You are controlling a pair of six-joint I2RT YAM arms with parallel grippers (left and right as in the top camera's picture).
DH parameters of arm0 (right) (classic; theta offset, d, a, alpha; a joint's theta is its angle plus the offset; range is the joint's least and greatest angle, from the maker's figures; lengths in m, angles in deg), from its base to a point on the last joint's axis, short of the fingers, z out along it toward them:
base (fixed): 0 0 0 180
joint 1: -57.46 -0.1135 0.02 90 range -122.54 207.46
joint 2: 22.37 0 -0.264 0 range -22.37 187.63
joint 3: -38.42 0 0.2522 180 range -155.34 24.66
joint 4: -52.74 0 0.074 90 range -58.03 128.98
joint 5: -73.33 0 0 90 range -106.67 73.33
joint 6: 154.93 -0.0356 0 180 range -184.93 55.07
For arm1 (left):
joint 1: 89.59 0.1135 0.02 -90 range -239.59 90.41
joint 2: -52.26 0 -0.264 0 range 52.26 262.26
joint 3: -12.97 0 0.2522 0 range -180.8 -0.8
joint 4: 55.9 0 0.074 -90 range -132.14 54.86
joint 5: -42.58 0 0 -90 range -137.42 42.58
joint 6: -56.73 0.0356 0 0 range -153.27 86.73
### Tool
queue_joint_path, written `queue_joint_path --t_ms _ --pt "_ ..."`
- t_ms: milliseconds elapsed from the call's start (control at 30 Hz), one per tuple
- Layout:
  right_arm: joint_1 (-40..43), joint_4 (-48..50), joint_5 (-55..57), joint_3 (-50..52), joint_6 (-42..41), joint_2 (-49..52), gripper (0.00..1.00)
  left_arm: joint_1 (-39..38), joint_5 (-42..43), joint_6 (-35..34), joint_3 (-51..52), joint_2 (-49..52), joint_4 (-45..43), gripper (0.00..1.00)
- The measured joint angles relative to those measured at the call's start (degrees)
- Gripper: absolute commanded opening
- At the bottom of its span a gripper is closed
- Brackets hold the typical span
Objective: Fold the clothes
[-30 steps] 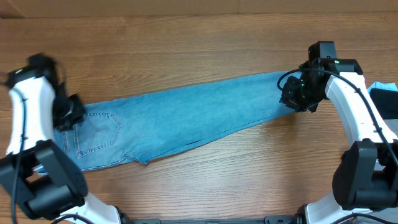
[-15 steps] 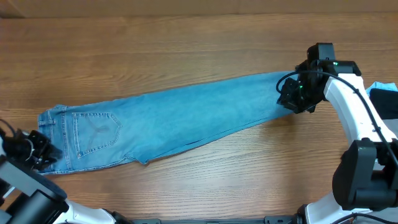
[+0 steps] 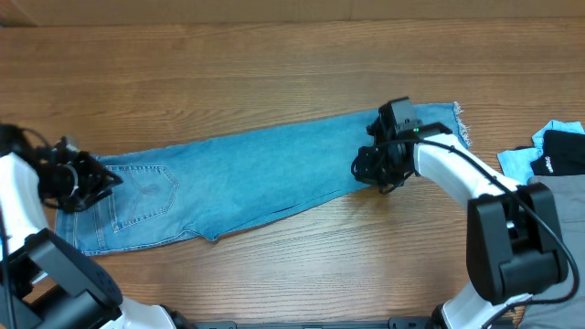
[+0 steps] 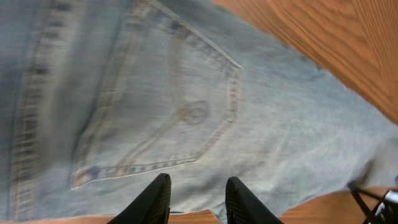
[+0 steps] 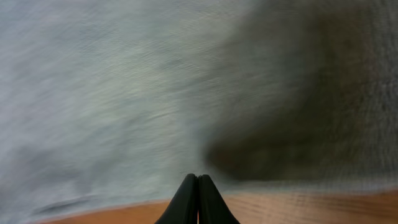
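Jeans of light-blue denim [image 3: 265, 169] lie flat and stretched out across the middle of the brown wooden tabletop [image 3: 274, 64]. The waist end points toward the left edge, and the leg slants away toward the right edge, where it ends in a frayed whitish hem [image 3: 460, 122]. A stitched back pocket [image 3: 144, 194] faces up near the waist end.

The left gripper [image 3: 99, 178] hangs over the waist end, just beside the pocket. In the left wrist view its two black fingers [image 4: 155, 199] stand apart with nothing between them, and denim and pocket stitching fill the view beyond. The tips do not touch the cloth.

The right gripper [image 3: 367, 169] sits at the side of the leg nearer the front edge of the tabletop, well short of the hem. In the blurred right wrist view its two black fingers [image 5: 186, 199] are pressed together tip to tip, with no cloth seen between them, right where the denim meets bare wood.

A black garment [image 3: 559, 151] and a pale-blue garment [image 3: 519, 163] lie together at the right edge of the tabletop, apart from the jeans
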Motion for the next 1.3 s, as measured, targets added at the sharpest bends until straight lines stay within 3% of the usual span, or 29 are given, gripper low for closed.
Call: queue_joint_path --t_ms 100,300,500,733,867,1000,1133,1300 --pt "0.96 3.80 1.18 2.36 -3.89 1.38 0.04 -2.34 -0.02 0.09 -0.02 0.00 -0.11 0.33" --pt "2.91 2.58 2.34 2.38 -9.77 1.38 0.04 -3.93 -0.31 0.22 -0.02 0.00 0.68 0.33" --pt "15.26 -3.45 3.30 1.64 -13.90 1.36 0.04 -3.96 -0.70 1.16 -0.02 0.00 1.46 0.33" --pt "22.49 -10.29 7.41 -0.04 -10.78 1.14 0.08 -3.96 -0.85 1.46 -0.02 0.00 1.73 0.33" --pt "22.12 -11.98 5.57 -0.87 -5.92 -0.70 0.14 -3.96 -2.19 1.46 -0.02 0.00 2.45 0.33" --pt "19.37 -11.72 -0.26 -3.15 -1.88 -7.04 0.07 -3.96 -3.19 1.46 -0.02 0.00 2.58 0.34" --pt "12.98 -12.04 -4.83 -4.81 0.09 -12.59 0.04 -3.96 -4.63 1.42 -0.02 0.00 2.69 0.38" --pt "1.05 -10.12 -5.62 -4.94 1.07 -10.47 0.05 -4.07 -10.62 -1.51 -0.02 0.00 2.60 0.50"
